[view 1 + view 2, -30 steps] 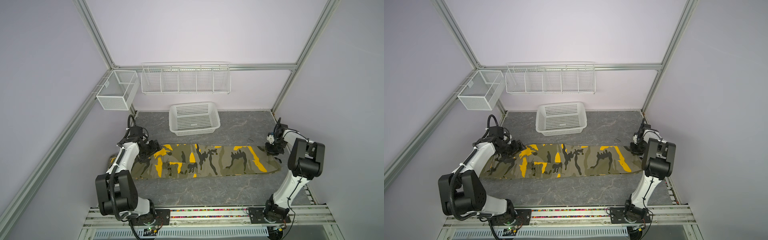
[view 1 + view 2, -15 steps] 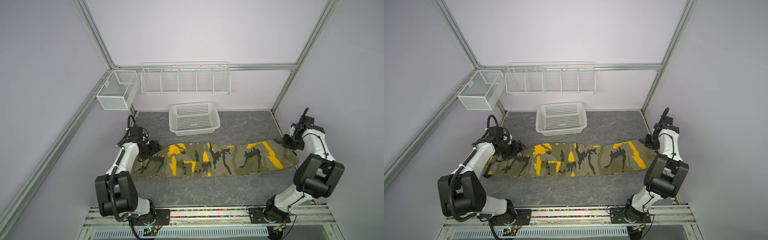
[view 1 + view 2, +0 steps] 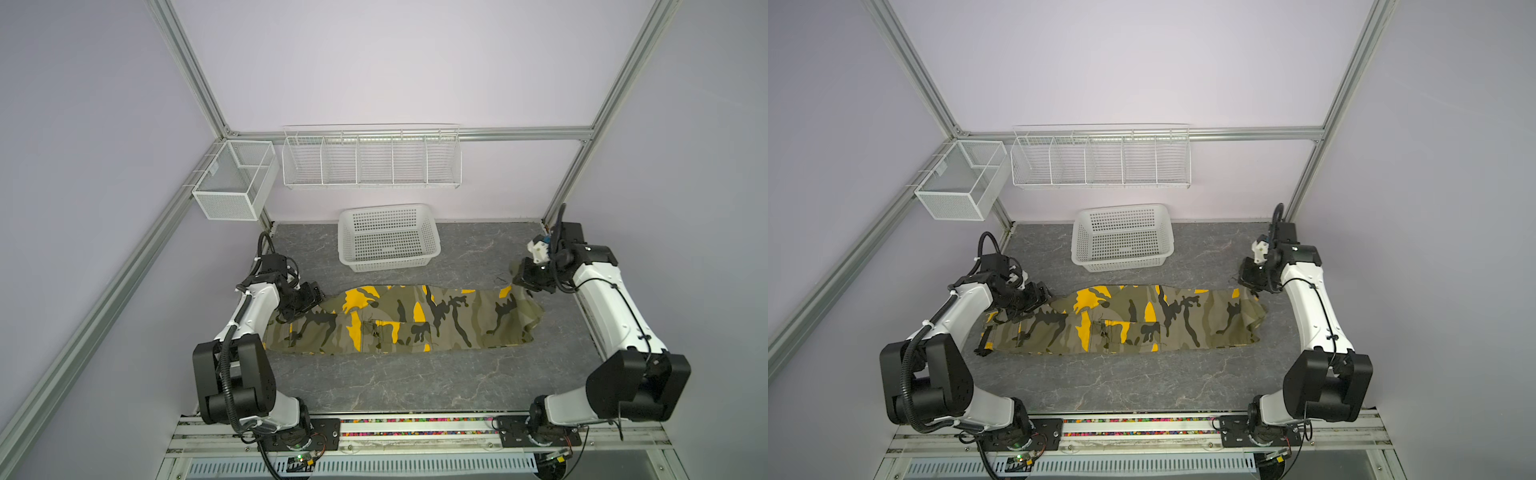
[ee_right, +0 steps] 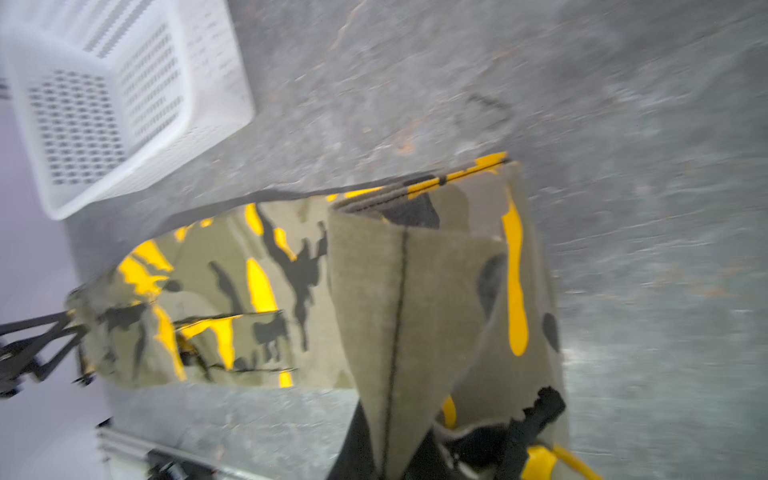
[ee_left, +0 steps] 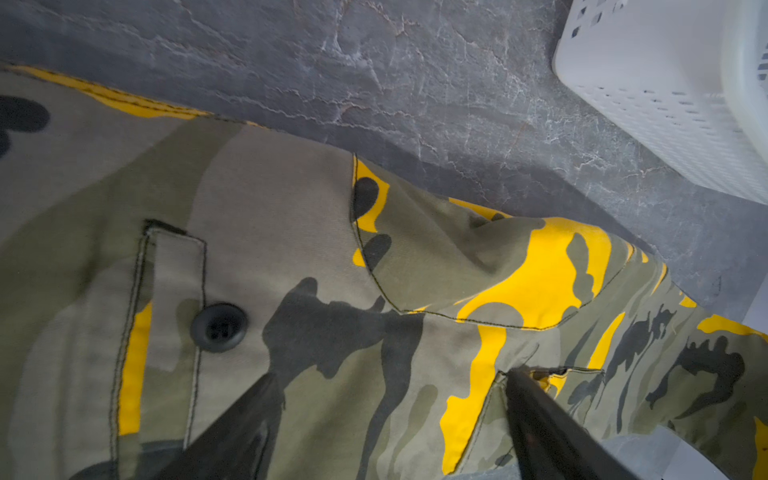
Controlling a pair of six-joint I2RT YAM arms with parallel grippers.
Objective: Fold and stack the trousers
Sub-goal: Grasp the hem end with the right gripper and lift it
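one pair of camouflage trousers (image 3: 399, 322) is lying just in front of the one white lattice basket (image 3: 390, 262), its long axis running parallel to the basket's front wall. the waist is pointing toward the left gripper (image 3: 312, 296), which is resting spread wide on it. the right gripper (image 3: 520, 286) is pinching the raised cuff end.

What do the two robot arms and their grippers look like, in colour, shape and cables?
Both arms are alike: the left arm and right arm have smooth white links between bulky black joint housings. A black ribbed hose runs along the left one, a thin black cable along the right. The left gripper and right gripper are black.
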